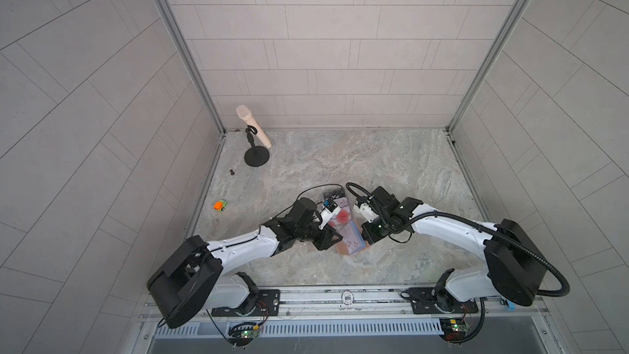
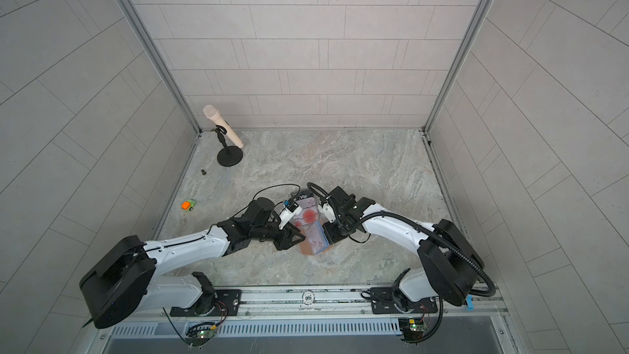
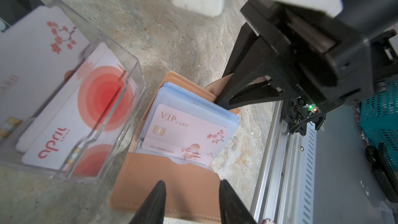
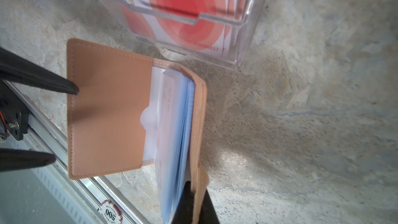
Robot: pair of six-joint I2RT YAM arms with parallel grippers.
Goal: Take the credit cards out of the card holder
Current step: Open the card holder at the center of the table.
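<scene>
My right pincer grips the card holder, six o'clock of the acrylic box; my left pincer hangs open over it.

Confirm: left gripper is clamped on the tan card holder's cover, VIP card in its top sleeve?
No, wrong arm: the right gripper is clamped on the cover of the tan card holder, as the right wrist view shows. VIP card is in its top sleeve.

A beige microphone tilts in its black stand (far corner); orange toy car well apart.
</scene>
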